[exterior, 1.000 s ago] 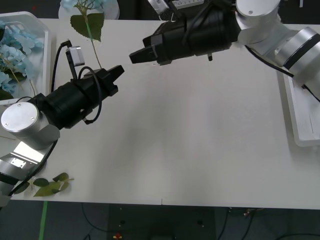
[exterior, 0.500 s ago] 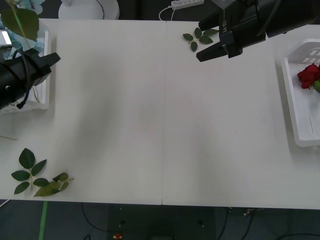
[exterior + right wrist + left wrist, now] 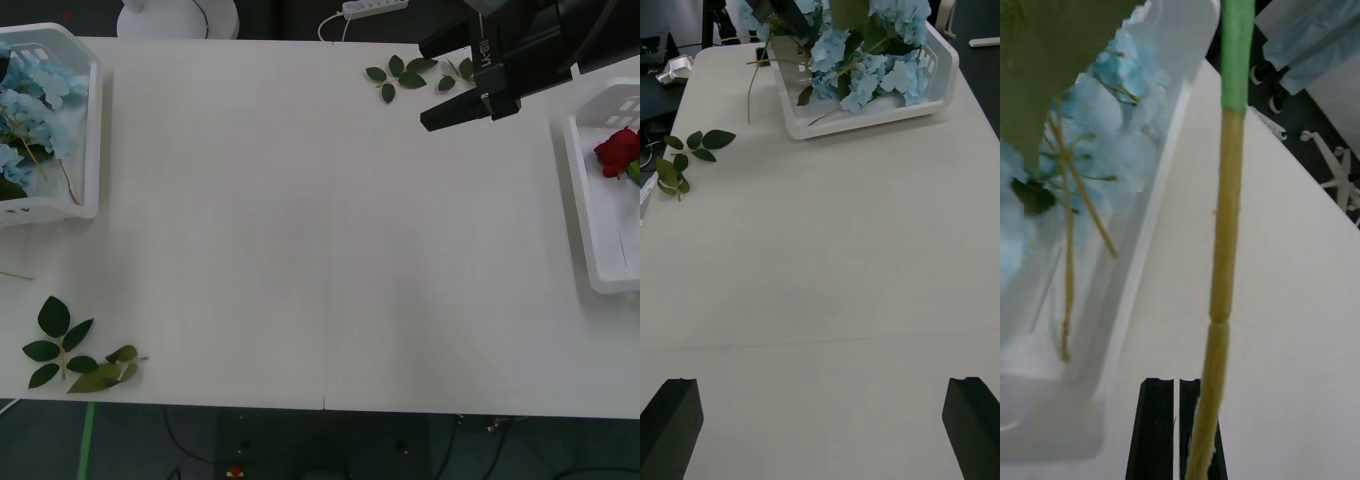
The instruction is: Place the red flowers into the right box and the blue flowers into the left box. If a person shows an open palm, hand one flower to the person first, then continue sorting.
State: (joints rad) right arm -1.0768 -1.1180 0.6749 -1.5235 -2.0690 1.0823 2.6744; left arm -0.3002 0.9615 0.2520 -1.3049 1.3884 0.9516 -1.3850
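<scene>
Gone from the front view since half a second ago: the left arm, which then reached across the left box (image 3: 88, 130). Shifted a little toward three o'clock over the same span: the right gripper (image 3: 446, 82).

At nine to ten o'clock on the white table (image 3: 300, 250), the left box, heaped with blue flowers (image 3: 25, 110), thin tan stems trailing over its near wall. Just beside that box in the left wrist view, the left gripper (image 3: 1180, 427), black fingers pressed together on a long tan stem (image 3: 1221, 285) that turns green (image 3: 1237, 52) higher up, held above the table next to the box wall (image 3: 1150, 247). Low at seven o'clock near the table's front edge, a loose leaf sprig (image 3: 70, 355). At twelve to one o'clock by the far edge, a second leaf sprig (image 3: 400, 75). Directly beside it, at one to two o'clock, the right gripper, black fingers spread wide apart and holding nothing, hovering over bare table. In the right wrist view, its two fingertips (image 3: 670, 424) at the corners, the flower-filled left box (image 3: 940, 75) far across the table. At three o'clock, the right box (image 3: 590, 240), with red flowers (image 3: 618, 150) lying in its far end.
</scene>
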